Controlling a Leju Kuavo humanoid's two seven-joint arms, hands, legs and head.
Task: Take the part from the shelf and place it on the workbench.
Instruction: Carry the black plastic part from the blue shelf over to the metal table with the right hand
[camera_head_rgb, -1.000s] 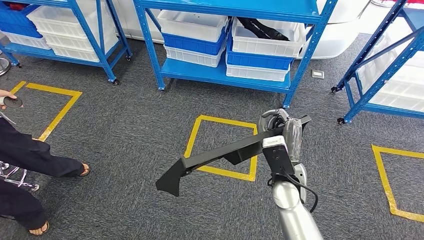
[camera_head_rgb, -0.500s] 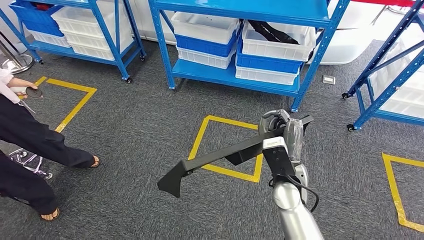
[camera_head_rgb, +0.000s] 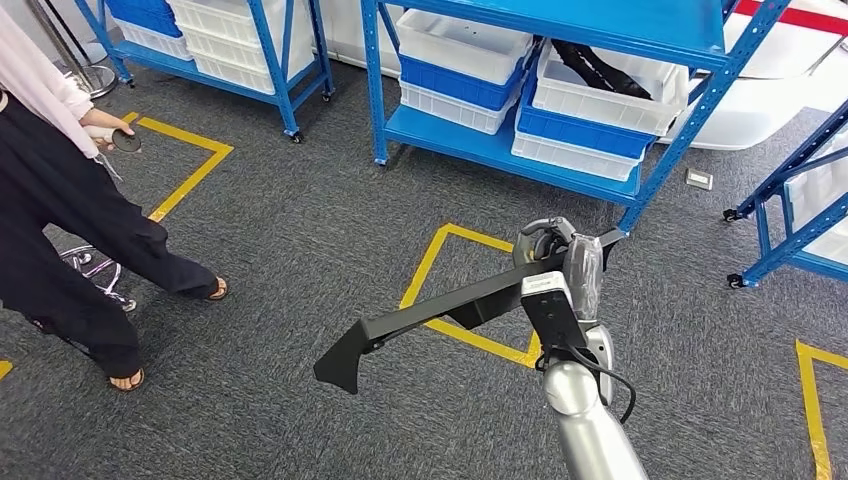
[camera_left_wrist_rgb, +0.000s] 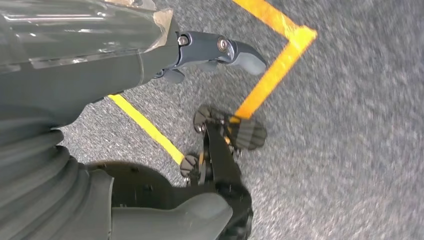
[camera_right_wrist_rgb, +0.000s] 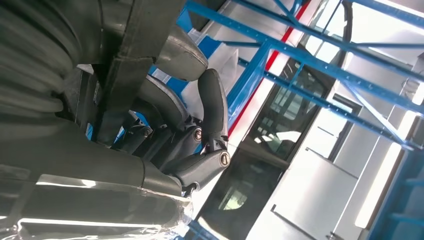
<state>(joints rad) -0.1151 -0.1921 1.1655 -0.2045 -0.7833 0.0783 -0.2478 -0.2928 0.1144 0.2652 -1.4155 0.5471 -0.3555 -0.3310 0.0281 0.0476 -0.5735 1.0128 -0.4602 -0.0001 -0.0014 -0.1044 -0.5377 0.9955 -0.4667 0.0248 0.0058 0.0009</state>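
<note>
grey carpet (camera_head_rgb: 300, 250) ran under everything you were looking at, crossed by yellow tape squares (camera_head_rgb: 470, 290). at the far left of the head view a person (camera_head_rgb: 60, 210) in dark trousers and sandals stood on the carpet with a small round dark object (camera_head_rgb: 126, 142) in one hand. behind them, at the top left, you had a blue shelf rack (camera_head_rgb: 270, 50) loaded with white and blue bins. the left robot hand (camera_left_wrist_rgb: 220, 50) showed in its wrist view above the carpet and a corner of yellow tape, thumb stretched out, fingers apart, nothing in it. further right, the long black part (camera_head_rgb: 450, 305) hung in the air over the carpet and the nearest tape square, its lower angled end toward the left and its higher end at the right robot hand (camera_head_rgb: 560, 255). that right robot hand was wrapped around the part near its upper end; in the right wrist view its fingers (camera_right_wrist_rgb: 212, 105) curled over the dark bar. beyond it stood a second blue shelf rack (camera_head_rgb: 560, 150), carrying white and blue bins (camera_head_rgb: 590, 110), one with dark pieces lying in it. at the right edge you could see another blue rack frame (camera_head_rgb: 790, 200).
</note>
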